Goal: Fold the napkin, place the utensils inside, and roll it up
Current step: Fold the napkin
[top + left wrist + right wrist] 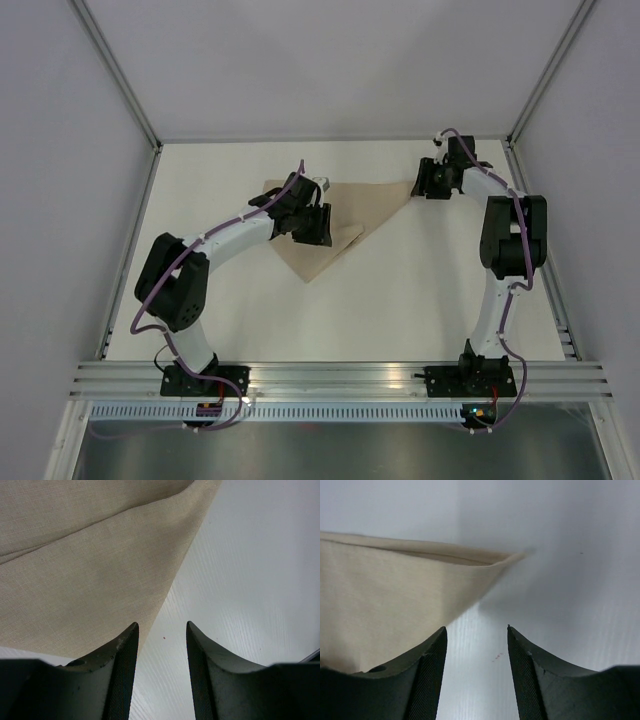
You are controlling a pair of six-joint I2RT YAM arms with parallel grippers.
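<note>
Napkin: the napkin [375, 203] lies on the white surface [400, 300] as a tan triangle, its long edge toward the far side and one point toward the arms.
Napkin layers: in the left wrist view the napkin [90, 570] shows a second cloth edge across its upper left, so it seems doubled over.
Left pincer: the left pincer [308, 224] sits over the triangle's near-right sloping edge, close to its near end.
Left pincer state: released. In its own camera the left pincer [161, 625] has a clear gap with nothing in it, one finger [122, 650] above cloth and the other above bare surface [250, 580].
Right pincer: the right pincer [428, 181] is just beside the napkin's right-hand corner, near the far right of the surface.
Right pincer state: released. The right pincer [476, 628] has parted fingers holding nothing; the napkin [385, 595] corner tapers to a tip above and slightly to the right of the gap, with surface [560, 580] to the right.
Contact: whether either pincer touches the cloth cannot be told.
</note>
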